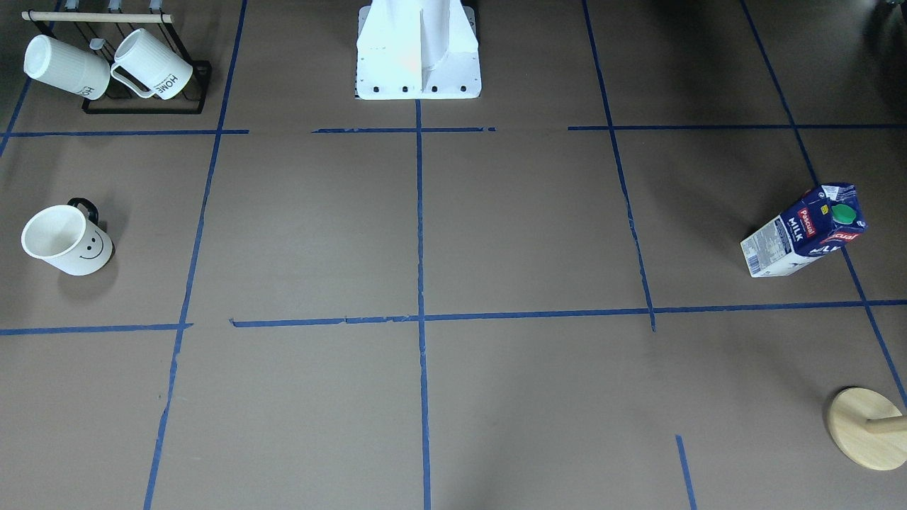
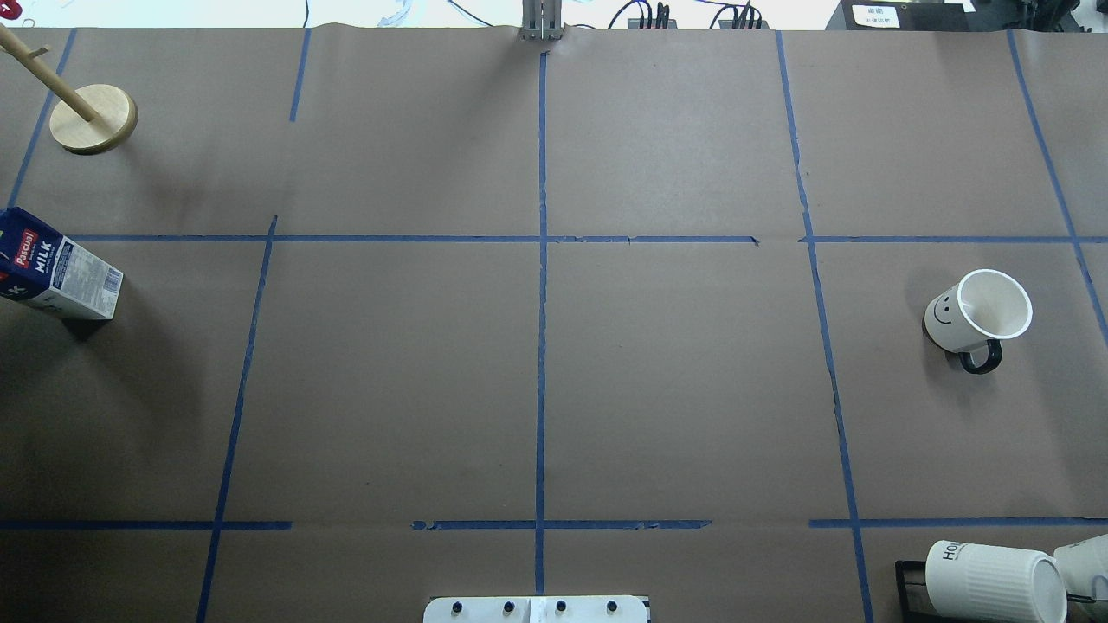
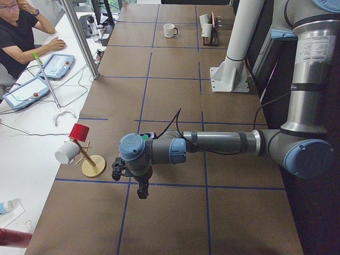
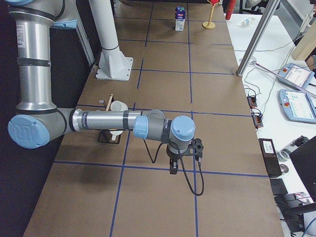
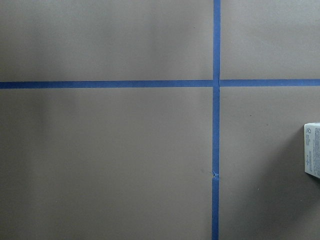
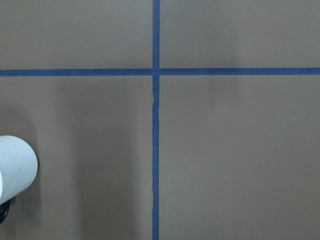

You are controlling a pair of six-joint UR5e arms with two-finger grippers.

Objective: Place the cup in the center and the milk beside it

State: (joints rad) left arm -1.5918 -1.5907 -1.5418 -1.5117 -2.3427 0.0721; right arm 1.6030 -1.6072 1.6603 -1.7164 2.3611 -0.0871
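Note:
The cup (image 1: 67,241), white with a smiley face and black handle, stands upright on the robot's right end of the table, and shows in the overhead view (image 2: 978,311). The milk (image 1: 804,234) stands upright on the robot's left end (image 2: 56,272); its edge shows in the left wrist view (image 5: 312,157). The center crossing (image 2: 542,239) is bare. My left gripper (image 3: 142,190) hangs above the table near the milk. My right gripper (image 4: 174,168) hangs over the right end. Both show only in the side views, so I cannot tell whether they are open or shut.
A black rack with ribbed "HOME" mugs (image 1: 142,71) stands at the near right corner by the robot (image 2: 995,580). A wooden peg stand (image 2: 91,117) stands at the far left corner. The robot's white base (image 1: 418,57) is at mid-table. An operator (image 3: 21,32) sits alongside.

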